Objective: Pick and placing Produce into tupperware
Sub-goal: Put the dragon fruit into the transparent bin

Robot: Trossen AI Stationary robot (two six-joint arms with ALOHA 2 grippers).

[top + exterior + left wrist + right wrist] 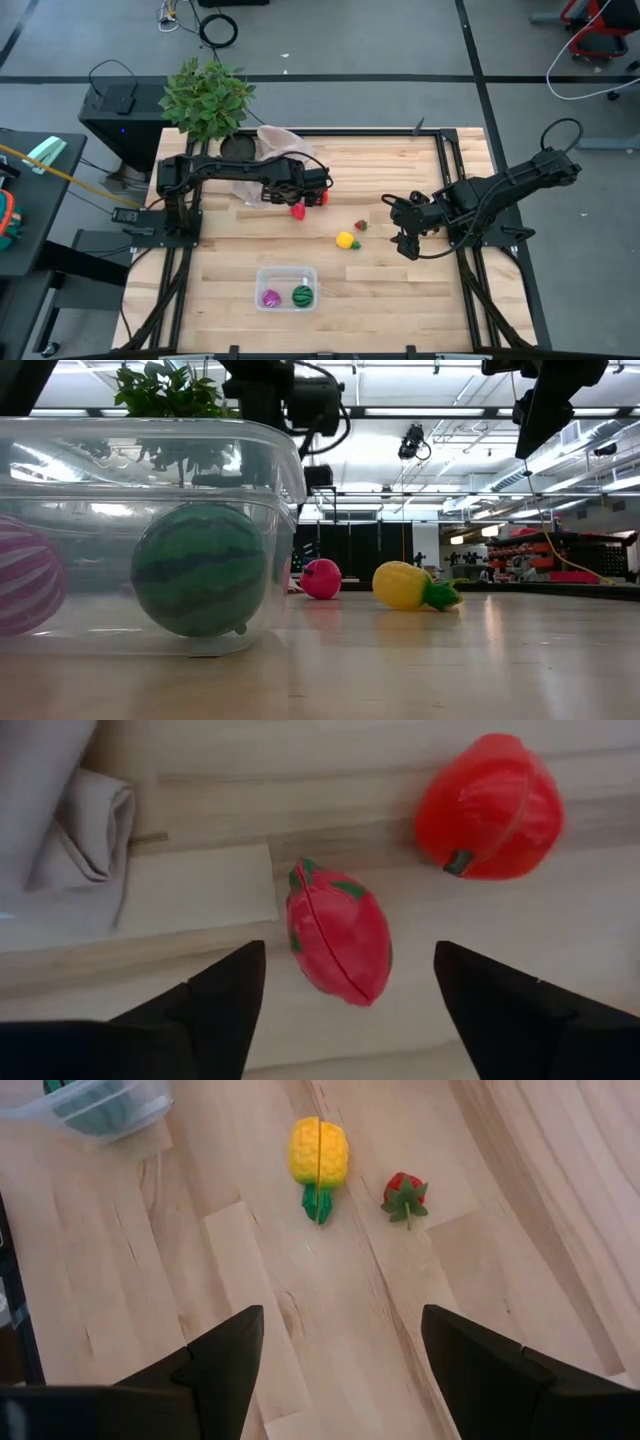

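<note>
On the pale wood table [400, 290], the tupperware [287, 287] sits at six o'clock, holding a striped green ball [302, 296] and a purple piece [271, 297]. Toward twelve o'clock from it lie a yellow pineapple [346, 240], a strawberry [361, 226] and two red fruits [298, 210]. Above those, the left gripper [312, 197] reaches with fingers spread. At three o'clock, the right gripper [405, 240] hangs open. A potted plant [205, 100] stands at eleven o'clock.
</note>
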